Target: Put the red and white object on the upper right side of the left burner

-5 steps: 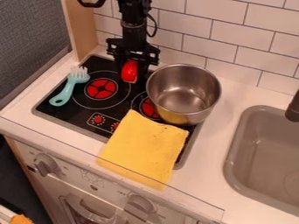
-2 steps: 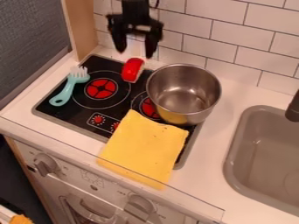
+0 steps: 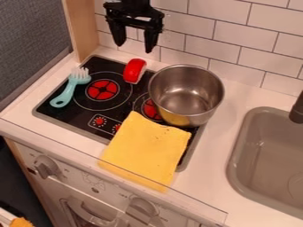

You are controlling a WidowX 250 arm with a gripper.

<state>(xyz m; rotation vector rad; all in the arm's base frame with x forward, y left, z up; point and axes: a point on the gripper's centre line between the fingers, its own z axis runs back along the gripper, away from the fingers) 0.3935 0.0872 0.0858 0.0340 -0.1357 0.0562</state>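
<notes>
On black stovetop [image 3: 111, 117], glossy red-and-white object [image 3: 134, 71]

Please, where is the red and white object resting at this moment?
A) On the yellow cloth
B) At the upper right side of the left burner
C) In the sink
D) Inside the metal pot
B: the red and white object lies on the black stovetop, at the upper right of the left burner.
</notes>
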